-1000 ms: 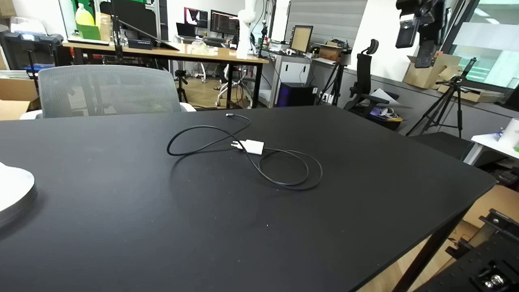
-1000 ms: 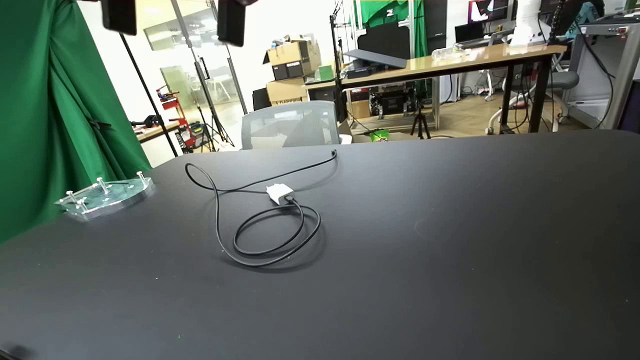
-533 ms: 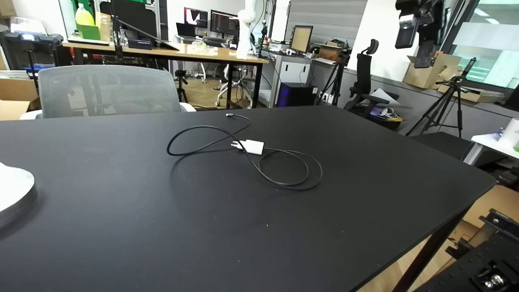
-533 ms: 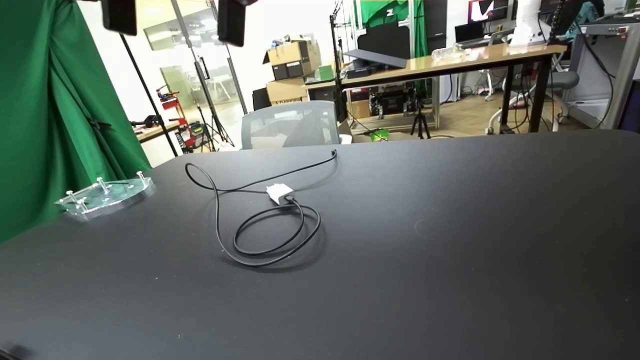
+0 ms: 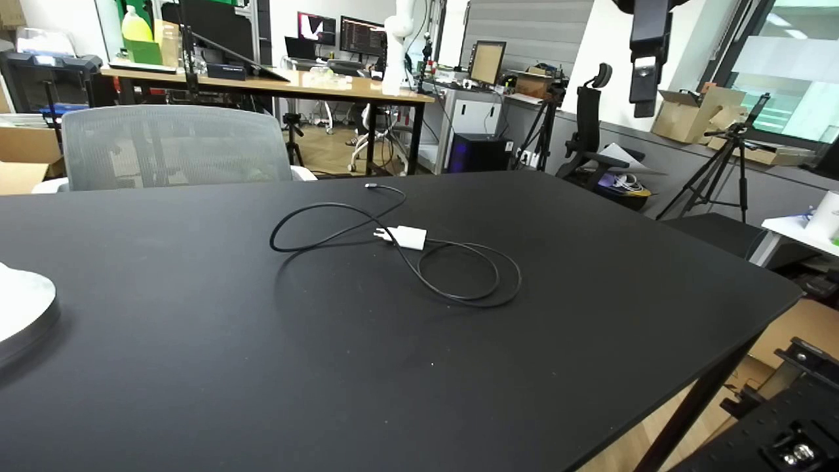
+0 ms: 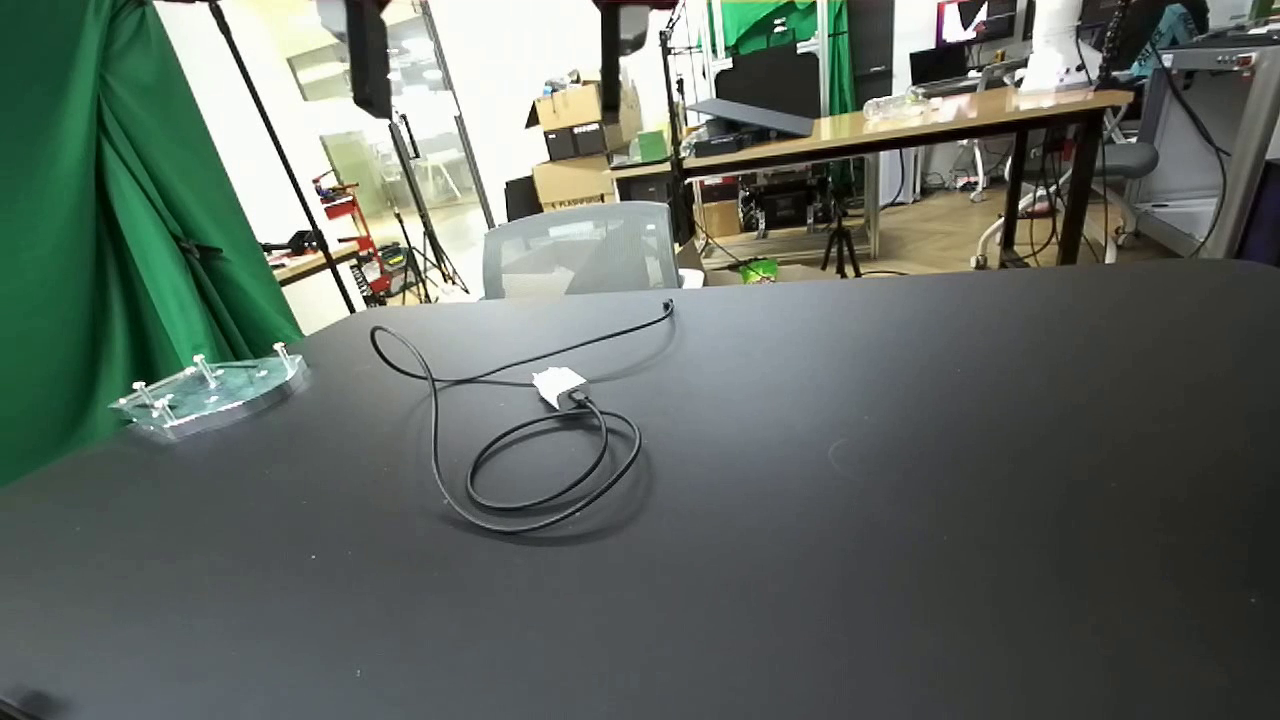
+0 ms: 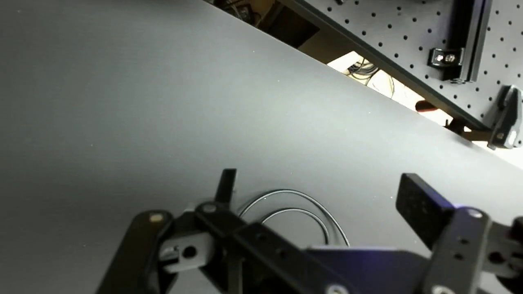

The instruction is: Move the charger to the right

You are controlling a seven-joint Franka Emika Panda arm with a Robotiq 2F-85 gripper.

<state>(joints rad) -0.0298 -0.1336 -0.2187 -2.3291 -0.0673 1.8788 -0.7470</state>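
The gripper [image 7: 318,190], spread wide, hangs above the black table [image 5: 262,393] where the charger [image 5: 408,237] lies, so reaching seems in hand, with lowering onto its white plug block [image 6: 560,385] likely next.

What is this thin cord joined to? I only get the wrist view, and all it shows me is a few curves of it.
Observer: A white plug; both exterior views show it lying among the loose loops of the cord.
Visitor: Oh, a charger! So is the gripper down on the table already?
Observer: No, both exterior views show it up in the air, above the level of the tabletop.
Visitor: And what stands beyond the table?
Observer: A grey chair; its back shows behind the far edge in both exterior views.
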